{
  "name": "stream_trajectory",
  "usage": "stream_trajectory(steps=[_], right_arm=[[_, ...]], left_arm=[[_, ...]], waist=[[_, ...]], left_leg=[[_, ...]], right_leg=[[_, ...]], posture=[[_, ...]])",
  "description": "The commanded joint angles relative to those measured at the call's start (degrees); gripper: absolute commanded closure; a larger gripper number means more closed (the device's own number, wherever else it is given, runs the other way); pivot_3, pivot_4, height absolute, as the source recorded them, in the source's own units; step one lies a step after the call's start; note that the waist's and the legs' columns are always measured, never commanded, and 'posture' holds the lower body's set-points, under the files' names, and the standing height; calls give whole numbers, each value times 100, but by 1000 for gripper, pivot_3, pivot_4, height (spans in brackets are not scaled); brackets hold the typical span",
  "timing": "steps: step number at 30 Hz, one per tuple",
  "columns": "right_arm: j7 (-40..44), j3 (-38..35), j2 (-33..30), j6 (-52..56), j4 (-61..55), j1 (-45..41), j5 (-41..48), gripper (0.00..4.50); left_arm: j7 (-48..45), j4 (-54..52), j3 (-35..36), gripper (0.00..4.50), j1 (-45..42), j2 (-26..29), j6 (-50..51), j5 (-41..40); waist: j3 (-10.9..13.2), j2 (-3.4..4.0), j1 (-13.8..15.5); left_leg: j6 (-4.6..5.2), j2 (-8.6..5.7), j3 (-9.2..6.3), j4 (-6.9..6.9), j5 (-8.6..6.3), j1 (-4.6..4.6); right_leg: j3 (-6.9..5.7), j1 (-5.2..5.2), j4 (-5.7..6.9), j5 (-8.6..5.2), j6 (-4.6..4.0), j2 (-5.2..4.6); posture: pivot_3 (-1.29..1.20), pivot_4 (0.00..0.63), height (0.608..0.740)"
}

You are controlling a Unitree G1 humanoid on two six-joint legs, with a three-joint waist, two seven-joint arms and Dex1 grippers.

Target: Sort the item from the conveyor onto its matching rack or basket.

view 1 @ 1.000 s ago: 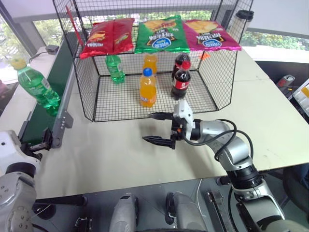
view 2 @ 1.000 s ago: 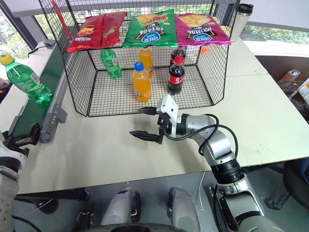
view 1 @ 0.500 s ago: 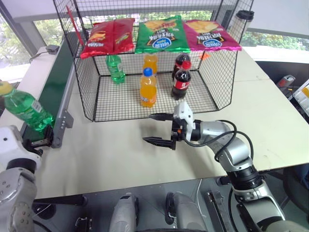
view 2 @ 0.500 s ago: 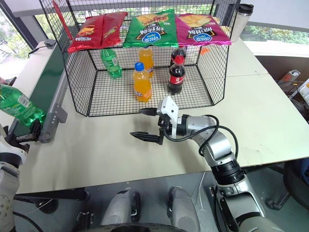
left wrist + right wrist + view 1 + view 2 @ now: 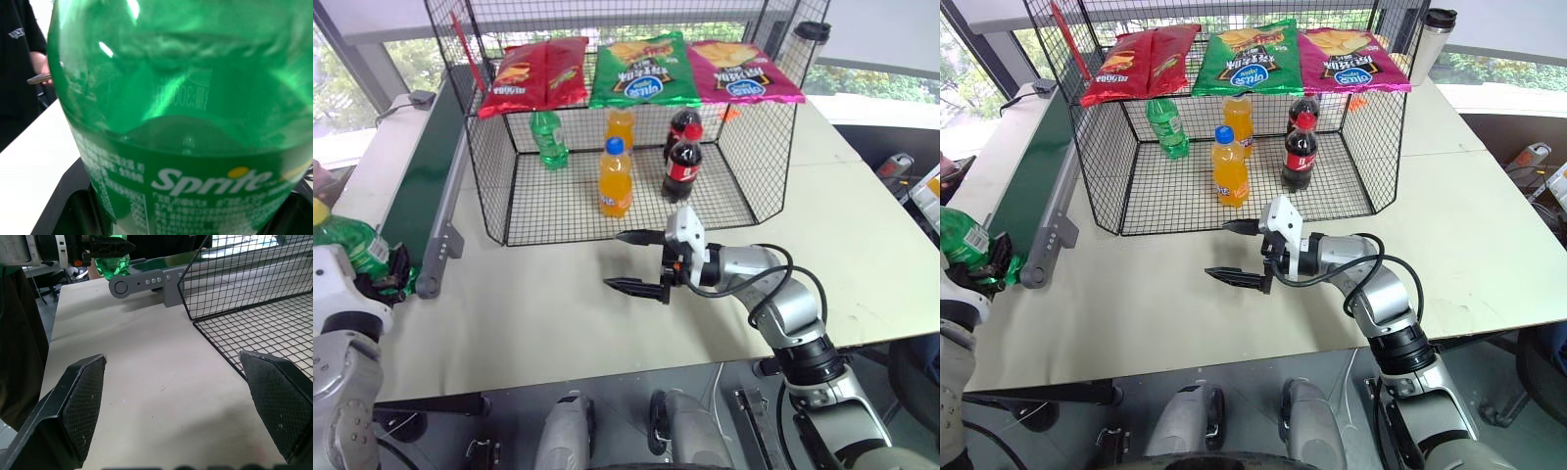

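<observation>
Left tool [image 5: 994, 266] clamped on bottle [image 5: 962, 247] at conveyor [image 5: 423, 171] end.
Right tool [image 5: 633, 260] open above counter [image 5: 558, 304], before basket [image 5: 759, 127].

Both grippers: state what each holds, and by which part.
Left gripper grips the green bottle around its lower body. Right gripper is open, holding nothing.

Robot lab, mock shop basket [image 5: 744, 147], conveyor [image 5: 426, 171], windows
</observation>
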Motion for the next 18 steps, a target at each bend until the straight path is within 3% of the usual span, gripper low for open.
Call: stream_trajectory(steps=[1,11,18], right_arm=[[-3,-45,-45,-50,-126,-14,24,0],[-116,-214,-88,-110,4,-86,6,0],[-566,-107,-121,-266,308,-213,-565,0]], left_arm=[[143,-345,209,1780,-247,6,-111,-201],[595,-679,487,1780,-1139,526,231,-1103],[184,-1240,-675,1780,-1073,846,596,-1763]], waist=[[0,0,-2],[0,-3,-15],[0,-4,-15]], left_leg=[[0,0,0,0,0,0],[0,0,1,-1,0,-5],[0,-5,4,0,0,-5]], right_leg=[[0,0,0,0,0,0],[-1,-2,-2,11,18,4],[5,0,-7,10,17,-4]], posture=[[0,150,740],[0,150,740],[0,150,740]])
